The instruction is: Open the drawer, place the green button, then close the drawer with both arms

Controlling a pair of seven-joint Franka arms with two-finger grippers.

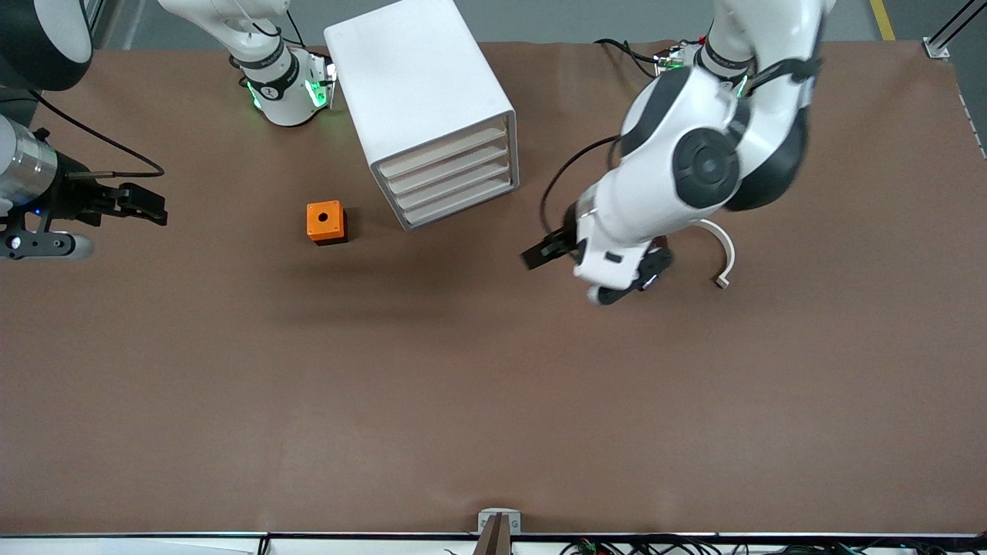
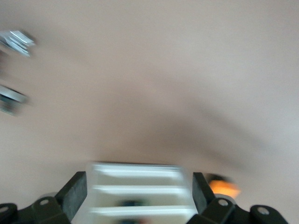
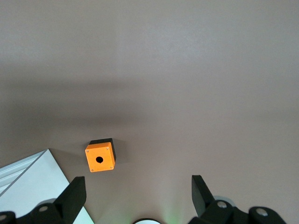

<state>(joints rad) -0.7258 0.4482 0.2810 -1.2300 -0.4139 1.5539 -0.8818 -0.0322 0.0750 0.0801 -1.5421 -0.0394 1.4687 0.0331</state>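
Observation:
The white cabinet (image 1: 420,77) stands near the robots' bases, and all four of its drawers are shut. The lowest drawer (image 1: 463,204) is shut. My left gripper (image 1: 537,256) is open and empty, high over the table beside the cabinet's front, toward the left arm's end. The left wrist view is blurred and shows the drawer fronts (image 2: 138,189) between the open gripper (image 2: 137,193), with a dark smear I cannot identify. My right gripper (image 1: 150,206) is open and empty at the right arm's end of the table; it also shows in the right wrist view (image 3: 138,193). The button is out of view.
An orange box with a hole (image 1: 325,222) sits on the table beside the cabinet, toward the right arm's end; it also shows in the right wrist view (image 3: 99,157). A white curved piece (image 1: 725,254) lies by the left arm.

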